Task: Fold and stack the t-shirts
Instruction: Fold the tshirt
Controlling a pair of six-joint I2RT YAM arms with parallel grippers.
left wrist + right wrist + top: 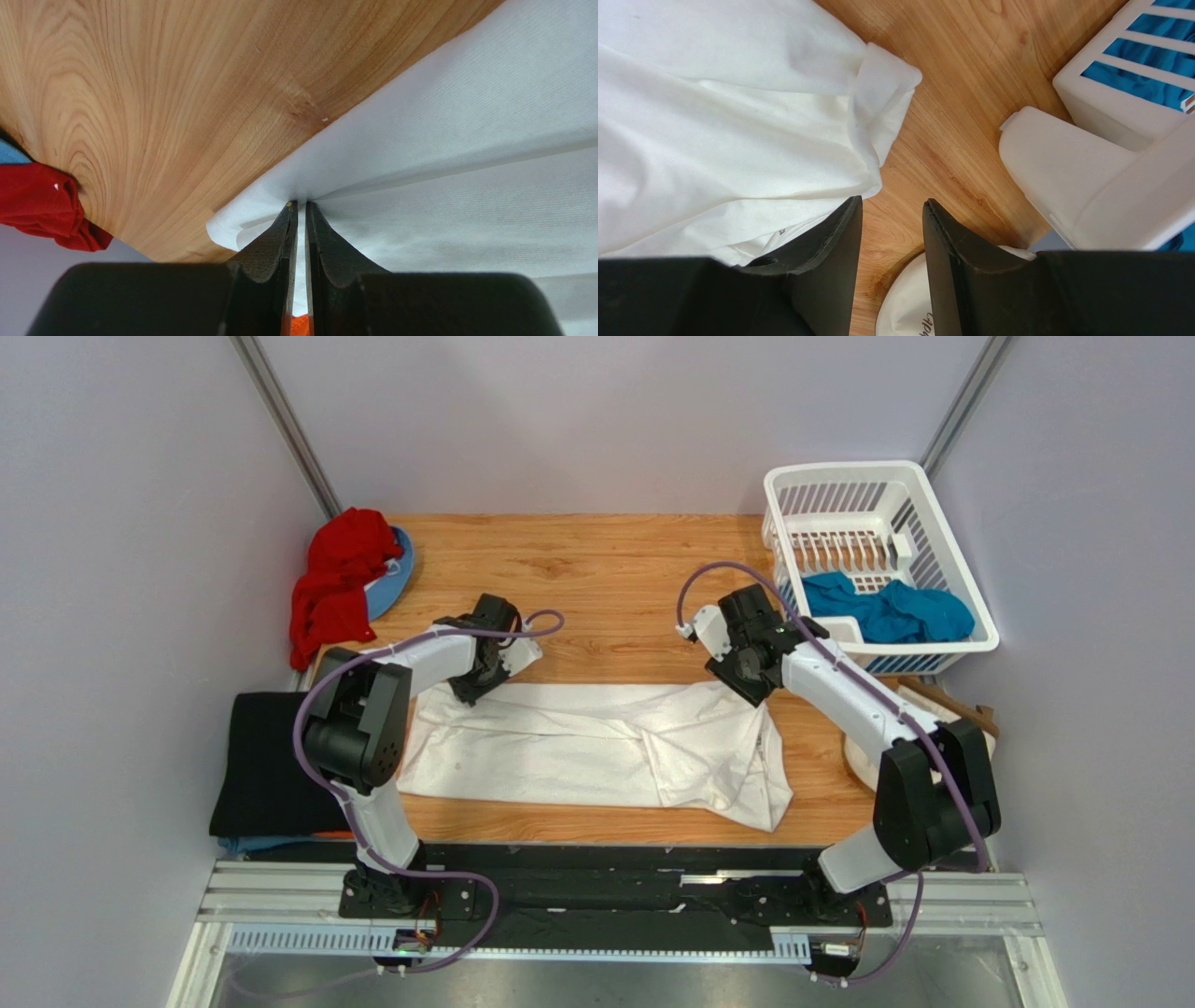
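A white t-shirt (589,742) lies spread across the front of the wooden table. My left gripper (484,672) is shut on its back left edge; in the left wrist view the jaws (302,204) pinch a fold of the white cloth (456,140). My right gripper (751,672) is open and empty over bare wood, just right of the shirt's rolled sleeve (882,91), with the fingertips (892,203) apart. A teal shirt (884,609) lies in the basket. A crumpled red-orange shirt (337,581) sits at the back left. A black shirt (260,763) lies off the table's left side.
A white plastic basket (842,483) stands at the back right, and its corner (1088,168) is close to my right gripper. A cream cloth bag (859,756) lies at the right edge, below the right fingers (906,308). A blue disc (397,567) lies under the red-orange shirt.
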